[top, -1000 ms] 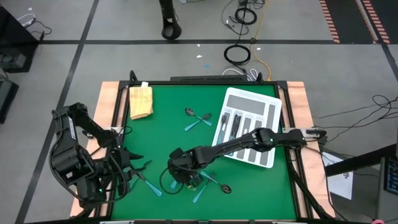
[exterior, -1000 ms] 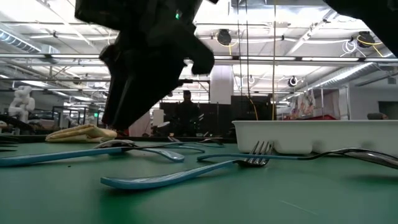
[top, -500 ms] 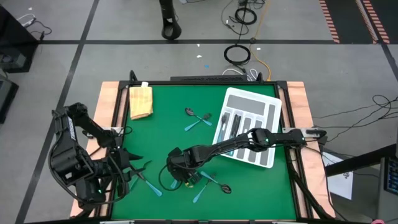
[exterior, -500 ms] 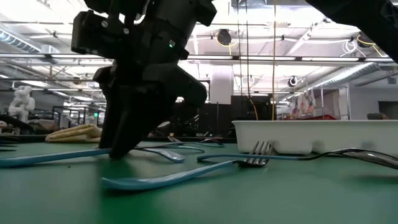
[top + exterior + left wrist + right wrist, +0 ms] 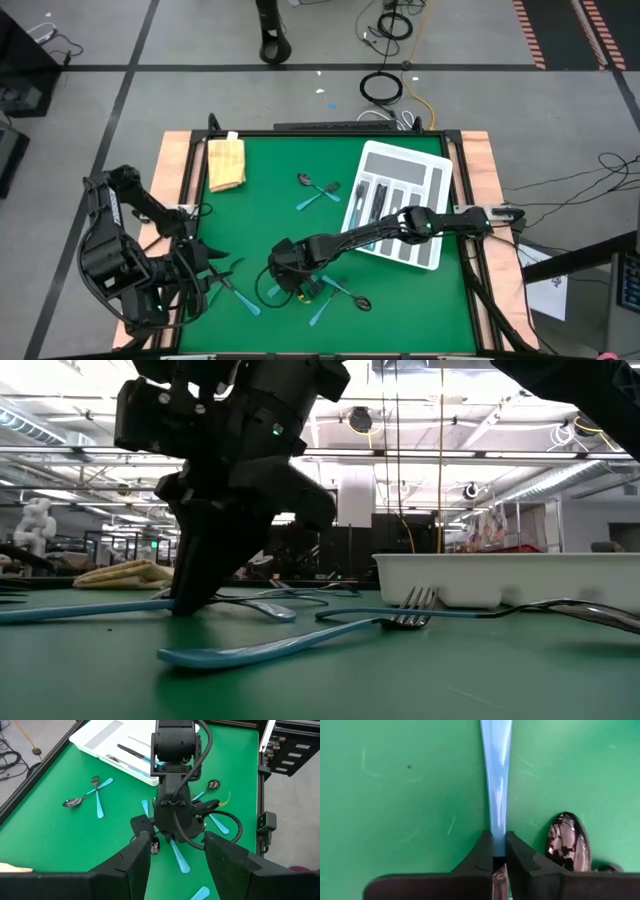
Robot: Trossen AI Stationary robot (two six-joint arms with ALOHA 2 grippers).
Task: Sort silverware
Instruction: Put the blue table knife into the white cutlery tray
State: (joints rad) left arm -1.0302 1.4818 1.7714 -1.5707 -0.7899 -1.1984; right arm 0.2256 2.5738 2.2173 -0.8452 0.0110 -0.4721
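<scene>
A thin light-blue utensil handle (image 5: 496, 780) lies flat on the green counter (image 5: 260, 220), near its front edge, and the right pincer (image 5: 495, 861) is pressed down over it, its two dark fingers nearly closed with the handle's end pinched between them. Just beside those fingers sits a shiny dark spoon bowl (image 5: 564, 841). Around this spot a few more blue-handled pieces lie scattered, among them a fork with dark tines (image 5: 412, 603) and a loose light-blue handle (image 5: 178, 855). Farther back, mid-counter, a small spoon and fork pair (image 5: 318, 190) lies crossed. To the right stands the white compartmented cutlery tray (image 5: 432, 170), already holding several pieces. A tan folded cloth (image 5: 226, 162) rests in the far left corner. The left pincer (image 5: 175, 862) hovers off the counter's near left edge, fingers partly open and holding nothing.
</scene>
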